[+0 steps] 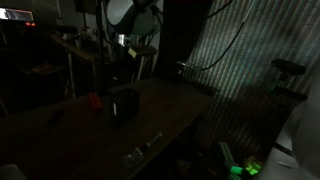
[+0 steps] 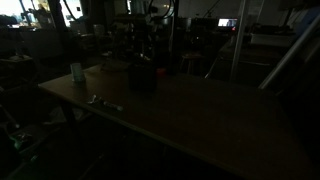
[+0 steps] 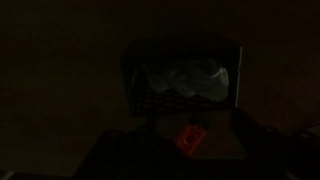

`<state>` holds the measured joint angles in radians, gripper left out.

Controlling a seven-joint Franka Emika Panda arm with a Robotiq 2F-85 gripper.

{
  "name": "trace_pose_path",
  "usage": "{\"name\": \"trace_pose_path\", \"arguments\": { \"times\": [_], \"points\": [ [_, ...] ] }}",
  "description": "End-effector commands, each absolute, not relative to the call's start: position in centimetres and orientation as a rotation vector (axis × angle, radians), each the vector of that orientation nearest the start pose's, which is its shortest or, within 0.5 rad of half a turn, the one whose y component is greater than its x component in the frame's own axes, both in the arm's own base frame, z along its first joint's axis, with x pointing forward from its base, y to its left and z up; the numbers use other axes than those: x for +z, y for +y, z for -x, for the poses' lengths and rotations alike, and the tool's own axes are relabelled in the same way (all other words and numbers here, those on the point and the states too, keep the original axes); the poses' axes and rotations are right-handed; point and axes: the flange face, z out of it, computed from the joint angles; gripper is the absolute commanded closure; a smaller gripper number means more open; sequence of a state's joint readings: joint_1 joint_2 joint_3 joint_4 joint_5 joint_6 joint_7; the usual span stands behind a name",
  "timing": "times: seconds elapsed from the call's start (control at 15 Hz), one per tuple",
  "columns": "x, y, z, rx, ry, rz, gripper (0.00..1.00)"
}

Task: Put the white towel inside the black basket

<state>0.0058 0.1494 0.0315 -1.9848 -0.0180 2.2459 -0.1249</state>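
The scene is very dark. The black basket (image 3: 180, 75) stands upright on the table, and the white towel (image 3: 186, 80) lies rumpled inside it. My gripper (image 3: 196, 166) hangs above and in front of the basket. Its fingers are two dark shapes set wide apart at the bottom of the wrist view, open, with a small red object on the table between them. In both exterior views the basket (image 1: 124, 104) (image 2: 142, 78) is a dark box under the arm (image 1: 131, 18). The towel does not show there.
A small red object (image 3: 190, 138) (image 1: 96, 99) lies on the table close to the basket. A small silvery metal piece (image 1: 150, 140) (image 2: 102, 101) lies near the table's edge. A pale cup-like thing (image 2: 77, 72) stands near a corner. Cluttered furniture stands beyond.
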Motion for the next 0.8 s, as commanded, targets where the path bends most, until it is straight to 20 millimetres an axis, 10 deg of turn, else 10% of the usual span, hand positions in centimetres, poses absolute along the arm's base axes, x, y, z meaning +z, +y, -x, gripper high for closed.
{"name": "trace_pose_path", "arguments": {
  "times": [0.0,0.2,0.27,0.73],
  "points": [
    [43.0,2.2,-56.5,-0.277,-0.251,3.111,0.0],
    [44.3,2.5,-53.8,-0.34,-0.2,3.046,0.0],
    [43.0,2.4,-56.5,-0.265,-0.213,3.09,0.0],
    [43.7,2.4,-54.3,-0.296,-0.191,3.069,0.0]
  ]
}}
